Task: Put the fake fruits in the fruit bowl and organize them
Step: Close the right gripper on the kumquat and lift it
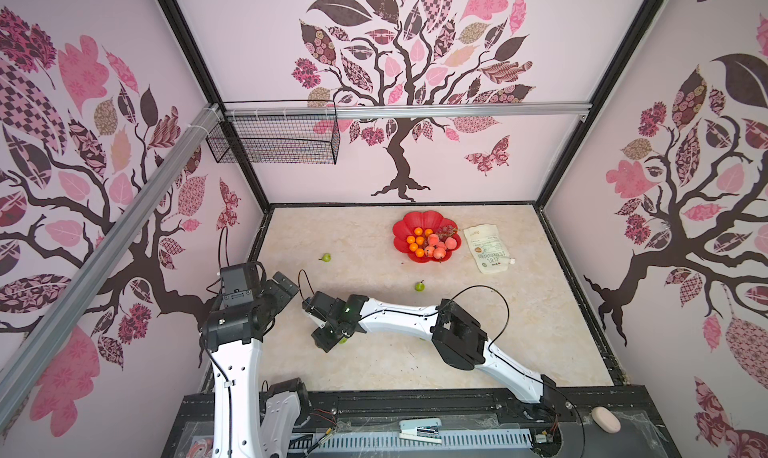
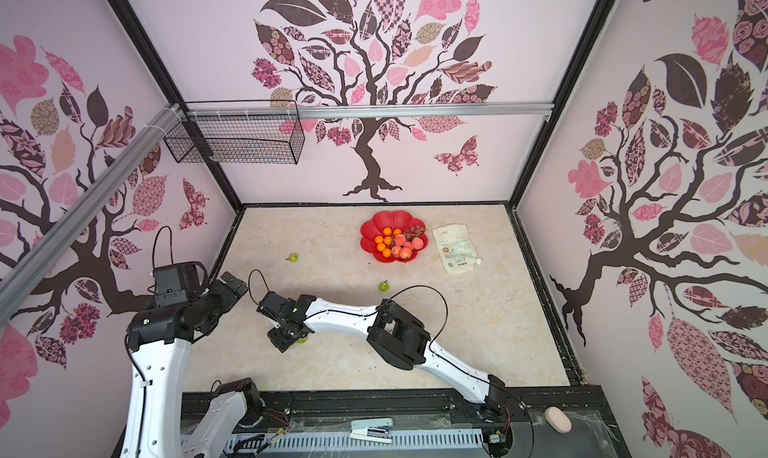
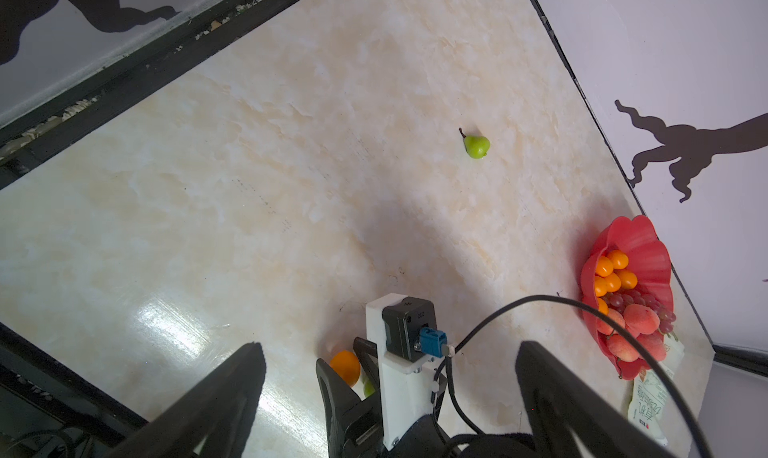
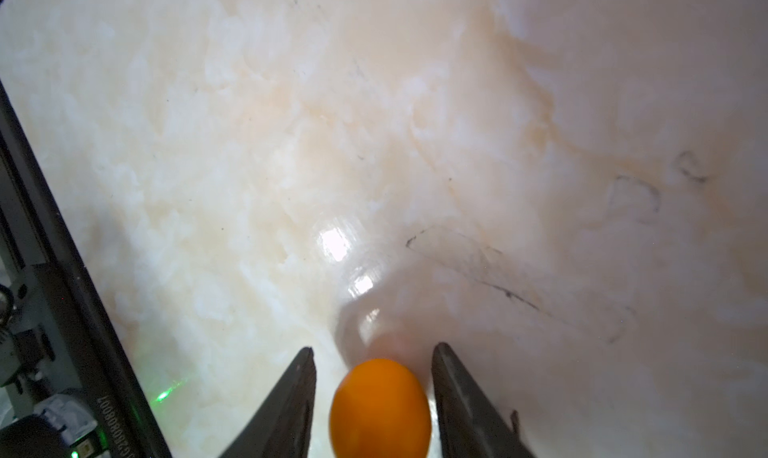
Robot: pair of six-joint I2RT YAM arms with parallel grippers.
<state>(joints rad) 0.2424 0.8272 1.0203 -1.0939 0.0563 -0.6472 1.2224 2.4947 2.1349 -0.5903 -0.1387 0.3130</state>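
R gripper [image 4: 372,348] was low over the bench [image 1: 374,364], near the front, w/ its fingers around one orange ball [image 4: 380,406]. A thin gap showed on one side, so we could not tell if it was clamped. L gripper [image 1: 284,286] hung w/ fingers wide apart. The fruit bowl [image 1: 415,221] stood at the back w/ oranges [image 1: 417,242], peaches [image 1: 434,241] & grapes [image 1: 446,231] inside. One green pear [image 1: 326,257] & a second green pear [image 1: 419,286] lay on the bench, apart from the bowl.

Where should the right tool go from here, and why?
Probably close the right tool on the orange ball. The ball sits on the table between the fingers, with table showing beside it, so it doesn't look gripped yet for the fruit bowl.
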